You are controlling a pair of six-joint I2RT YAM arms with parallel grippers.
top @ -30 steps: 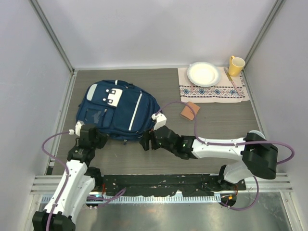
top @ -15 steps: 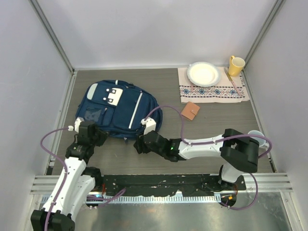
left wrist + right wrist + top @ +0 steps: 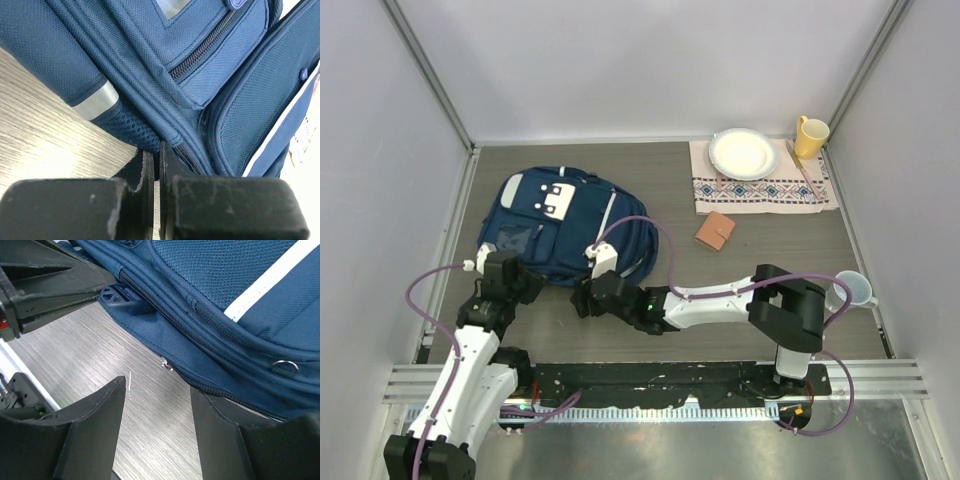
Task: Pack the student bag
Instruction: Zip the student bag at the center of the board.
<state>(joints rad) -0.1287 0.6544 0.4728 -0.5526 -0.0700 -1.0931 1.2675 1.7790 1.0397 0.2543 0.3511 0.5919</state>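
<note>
- The left gripper [image 3: 154, 152] has its jaws pressed together, with only a thin slit between them
- Its tips sit against the near-left edge of the bag [image 3: 225, 100], where a seam and a zip run; I cannot tell whether any fabric is pinched between them
- In the overhead view the left gripper [image 3: 506, 272] reaches in from the table's near-left corner
- The right gripper [image 3: 157, 390] has its jaws well apart, with nothing between them but bare table [image 3: 145, 410]
- A small metal zip pull [image 3: 166, 365] lies just ahead of those jaws, at the bag's [image 3: 225, 280] near edge
- Further along the same edge are a dark blue plastic loop [image 3: 122, 297] and a metal ring [image 3: 283, 367]
- From above, the right gripper [image 3: 582, 298] is low at the bag's near edge, and its arm stretches across from the near-right side
- The bag [image 3: 570, 225], navy with pale stripes, lies flat on the left half of the table [image 3: 770, 270]
- A brown wallet [image 3: 715, 231] lies right of the bag, apart from it
- In the far-right corner a patterned cloth [image 3: 760, 192] carries a white plate [image 3: 744, 153] and a yellow mug [image 3: 809, 136]
- A pale cup [image 3: 853, 288] stands by the right edge
</note>
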